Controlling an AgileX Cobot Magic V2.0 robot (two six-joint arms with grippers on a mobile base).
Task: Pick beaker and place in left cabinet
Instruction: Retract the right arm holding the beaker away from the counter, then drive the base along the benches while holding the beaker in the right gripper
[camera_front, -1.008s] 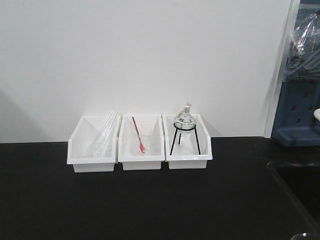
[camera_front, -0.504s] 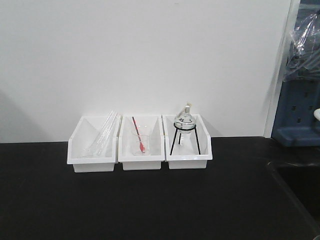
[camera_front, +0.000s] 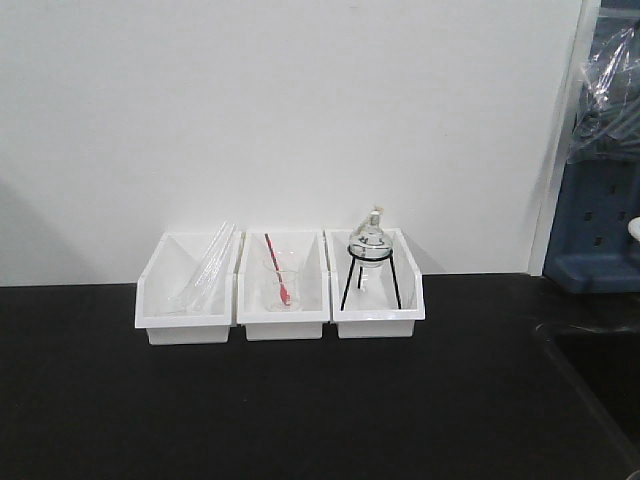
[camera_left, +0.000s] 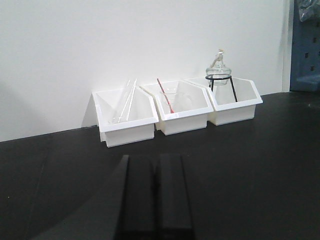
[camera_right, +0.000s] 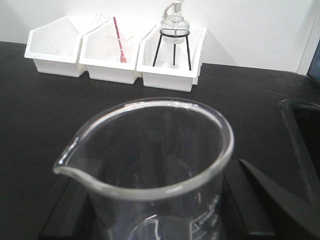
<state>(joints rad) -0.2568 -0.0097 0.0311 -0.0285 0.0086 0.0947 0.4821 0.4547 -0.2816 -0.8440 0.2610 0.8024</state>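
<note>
Only the right wrist view shows the beaker (camera_right: 155, 170). It fills the foreground, upright, with its spout turned to the lower left and faint white markings on its wall. It sits between the black fingers (camera_right: 260, 200) of the right pincer (camera_right: 157, 215), which is closed against its sides and holds it over the black surface (camera_right: 60, 100), in front of the bins and just left of a sunken basin (camera_right: 305, 135).

Only the left wrist view shows the left pincer (camera_left: 156, 200). Its two dark fingers are pressed together with nothing between them, held low and level over the surface and aimed toward the bins.

The front view shows neither arm. It gives the whole layout: three white bins side by side at the surface's back edge, against a white wall (camera_front: 300, 120), with a blue unit (camera_front: 600, 220) past the right back corner.

The left bin (camera_front: 185, 322) holds slanting glass tubes (camera_front: 208, 265). The middle bin (camera_front: 283, 322) holds a second clear beaker (camera_front: 283, 288) with a red stirrer (camera_front: 278, 270) leaning in it. The right bin (camera_front: 377, 320) holds a round flask (camera_front: 370, 238) seated on a black tripod (camera_front: 393, 282).
</note>
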